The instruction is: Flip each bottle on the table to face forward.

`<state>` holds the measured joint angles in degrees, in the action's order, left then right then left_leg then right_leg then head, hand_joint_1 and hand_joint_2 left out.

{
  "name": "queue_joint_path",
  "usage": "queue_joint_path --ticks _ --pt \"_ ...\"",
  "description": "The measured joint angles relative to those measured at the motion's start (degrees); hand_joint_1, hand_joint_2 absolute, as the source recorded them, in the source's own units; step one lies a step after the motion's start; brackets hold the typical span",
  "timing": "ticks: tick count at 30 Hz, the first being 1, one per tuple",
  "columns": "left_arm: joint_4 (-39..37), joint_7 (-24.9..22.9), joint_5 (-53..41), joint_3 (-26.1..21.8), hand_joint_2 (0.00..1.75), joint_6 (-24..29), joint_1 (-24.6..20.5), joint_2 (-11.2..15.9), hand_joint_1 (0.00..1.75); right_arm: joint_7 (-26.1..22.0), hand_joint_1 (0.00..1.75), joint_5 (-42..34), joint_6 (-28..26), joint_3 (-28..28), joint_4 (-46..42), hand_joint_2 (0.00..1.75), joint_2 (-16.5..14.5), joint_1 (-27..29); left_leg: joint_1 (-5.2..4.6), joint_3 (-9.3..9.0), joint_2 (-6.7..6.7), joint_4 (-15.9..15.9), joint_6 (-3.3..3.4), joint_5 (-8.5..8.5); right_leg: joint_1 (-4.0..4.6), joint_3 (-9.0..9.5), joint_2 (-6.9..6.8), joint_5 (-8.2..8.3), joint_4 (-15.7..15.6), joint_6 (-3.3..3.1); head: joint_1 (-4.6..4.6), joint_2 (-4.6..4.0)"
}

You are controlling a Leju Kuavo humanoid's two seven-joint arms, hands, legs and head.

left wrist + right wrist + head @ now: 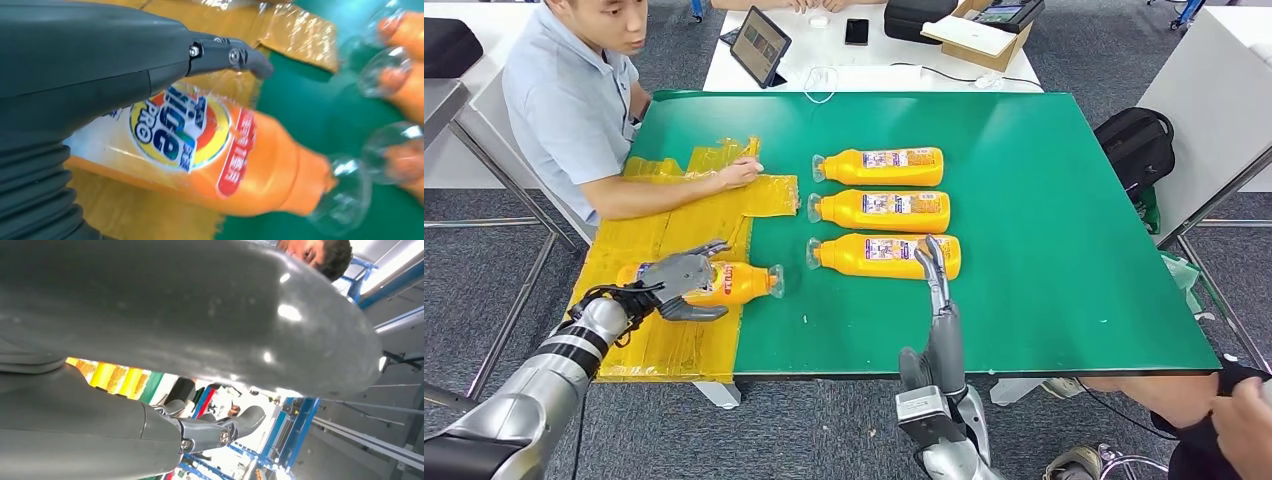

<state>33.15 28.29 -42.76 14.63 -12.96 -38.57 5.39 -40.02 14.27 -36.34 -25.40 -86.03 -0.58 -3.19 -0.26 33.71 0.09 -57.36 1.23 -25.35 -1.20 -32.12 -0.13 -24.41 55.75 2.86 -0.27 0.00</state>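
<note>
Left hand: the left hand is open above the orange plastic detergent bottle with a clear cap, holding nothing; the left wrist view shows its colourful front logo label turned towards the camera.
Bottle under the left hand: it lies on its side on the crinkled yellow plastic sheet, at the sheet's edge beside the green table mat, cap pointing towards the mat.
Right hand: the right hand is raised with fingers straight and holds nothing, just in front of the nearest bottle of the row.
Row: three matching orange bottles lie side by side on the mat, caps pointing left.
Person: an arm rests on the sheet, well apart from the bottle lying there.
Step in hand, judged: moving the open hand away from the bottle on the sheet.
Doing it well: keep the open hand from knocking the bottle, keep the logo side up.
</note>
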Motion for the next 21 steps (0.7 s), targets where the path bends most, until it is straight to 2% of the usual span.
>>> queue_joint_path --ticks 2,6,10,12,17,21 --pt "3.08 1.24 3.88 -0.67 0.0 2.44 1.87 -0.43 0.0 0.0 0.0 0.58 -1.03 -0.33 0.4 0.0 0.19 -0.26 0.0 0.0 0.0 0.0 0.0 0.0 0.0 -0.01 0.0 0.0 0.0 0.0 0.02 0.0" --pt "14.83 1.84 12.06 -2.64 1.75 14.32 7.85 -3.4 0.0 0.0 0.0 6.4 -2.73 -0.65 1.55 0.0 0.55 -0.59 -0.03 0.05 0.0 -0.01 0.0 -0.02 -0.02 -0.05 0.01 0.0 -0.01 0.0 -0.01 0.0" --pt "28.57 1.81 19.27 -3.92 1.75 23.69 13.9 -6.95 0.0 0.7 0.0 14.9 -0.73 1.66 3.52 0.0 0.37 -1.3 -0.04 0.11 0.0 -0.01 0.01 -0.04 -0.02 -0.07 0.01 -0.01 -0.04 0.01 0.01 0.0" --pt "34.37 2.12 23.07 -4.33 1.75 25.57 16.63 -8.24 0.0 3.0 0.0 19.46 1.07 3.85 4.92 0.0 0.19 -2.21 -0.05 0.11 0.0 -0.01 0.01 -0.04 -0.03 -0.07 0.01 0.0 -0.05 0.01 0.01 0.0" --pt "44.73 4.31 28.93 -5.64 1.75 27.26 22.96 -10.1 0.0 12.17 0.0 30.98 5.35 8.25 10.81 0.0 0.86 -5.92 -0.02 0.07 0.0 -0.01 0.02 -0.01 0.0 -0.06 0.0 0.0 -0.05 0.01 -0.02 0.0" --pt "49.74 5.19 29.95 -6.47 1.75 27.44 26.47 -10.86 0.0 18.03 0.0 37.07 8.75 9.75 16.82 1.75 2.28 -10.14 -0.02 0.07 0.0 -0.01 0.04 0.02 0.0 -0.05 0.0 0.02 -0.03 0.02 -0.01 0.0"
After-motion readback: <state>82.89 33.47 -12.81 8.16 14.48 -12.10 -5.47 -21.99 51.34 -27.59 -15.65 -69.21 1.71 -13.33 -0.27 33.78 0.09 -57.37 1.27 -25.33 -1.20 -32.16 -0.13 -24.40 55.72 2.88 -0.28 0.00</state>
